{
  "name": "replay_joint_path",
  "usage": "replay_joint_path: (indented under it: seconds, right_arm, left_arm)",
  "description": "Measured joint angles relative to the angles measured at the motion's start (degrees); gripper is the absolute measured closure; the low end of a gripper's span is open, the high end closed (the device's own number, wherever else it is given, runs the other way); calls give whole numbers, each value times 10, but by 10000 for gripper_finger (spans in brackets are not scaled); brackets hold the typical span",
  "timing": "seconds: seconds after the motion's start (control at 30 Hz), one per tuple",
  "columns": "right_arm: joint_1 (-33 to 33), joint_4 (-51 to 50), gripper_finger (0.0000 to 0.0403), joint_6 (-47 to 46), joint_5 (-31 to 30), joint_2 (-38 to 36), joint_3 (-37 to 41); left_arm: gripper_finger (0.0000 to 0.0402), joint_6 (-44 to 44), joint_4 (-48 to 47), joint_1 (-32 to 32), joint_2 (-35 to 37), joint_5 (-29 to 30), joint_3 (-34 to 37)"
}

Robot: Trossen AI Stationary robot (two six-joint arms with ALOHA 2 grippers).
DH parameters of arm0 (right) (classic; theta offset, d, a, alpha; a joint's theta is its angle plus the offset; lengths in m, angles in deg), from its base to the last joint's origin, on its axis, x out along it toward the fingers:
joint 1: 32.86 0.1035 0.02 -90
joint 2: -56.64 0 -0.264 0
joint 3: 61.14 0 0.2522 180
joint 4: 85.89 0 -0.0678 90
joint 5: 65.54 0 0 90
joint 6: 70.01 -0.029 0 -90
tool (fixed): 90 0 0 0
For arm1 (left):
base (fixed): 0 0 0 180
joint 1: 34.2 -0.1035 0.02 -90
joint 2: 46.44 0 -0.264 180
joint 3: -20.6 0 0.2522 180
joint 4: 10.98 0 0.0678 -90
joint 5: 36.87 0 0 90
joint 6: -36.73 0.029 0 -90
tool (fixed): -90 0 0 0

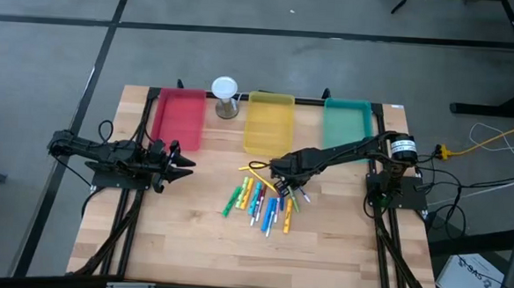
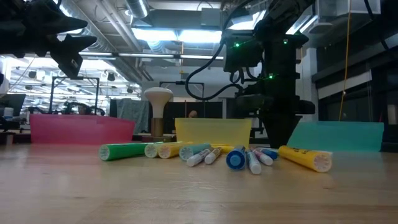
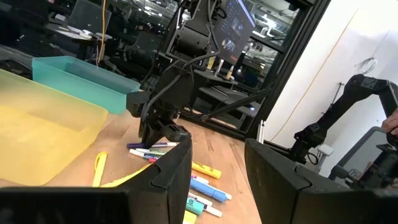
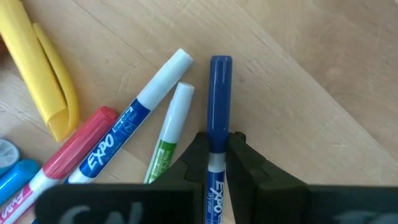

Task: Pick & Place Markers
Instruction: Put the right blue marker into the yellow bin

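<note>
Several markers [image 1: 258, 201] in yellow, orange, green and blue lie in a loose pile on the wooden table, just in front of the yellow tray. My right gripper [image 4: 219, 158] points down over the pile's far right part [image 1: 283, 176] and is shut on a blue-capped marker [image 4: 219, 87]. Beside that marker lie a blue-and-white one [image 4: 140, 118], a green-and-white one [image 4: 168, 134] and a red-capped one [image 4: 78, 143]. My left gripper [image 1: 185, 164] hovers at the table's left, open [image 3: 217, 168], with nothing between its fingers. My right gripper pinches the blue-capped marker between its two fingers [image 4: 198, 155], on the white barrel just behind the cap [image 4: 216, 163]. The fingers come from above, pointing down, and lie across the marker. The marker stays level; whether it is clear of the table, I cannot tell.
A red tray [image 1: 179, 118], a yellow tray [image 1: 269, 123] and a teal tray [image 1: 346, 122] stand in a row along the far edge. A white-topped hourglass-like object [image 1: 225, 96] stands between the red and yellow trays. Bare wood lies toward the near edge.
</note>
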Motion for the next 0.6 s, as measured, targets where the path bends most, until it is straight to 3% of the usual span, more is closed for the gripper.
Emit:
replay_joint_path:
  seconds: [0.6]
  right_arm:
    - [8,-8,367,0,4,-5,-2]
  left_arm:
    - [258,0,0,0,0,0,0]
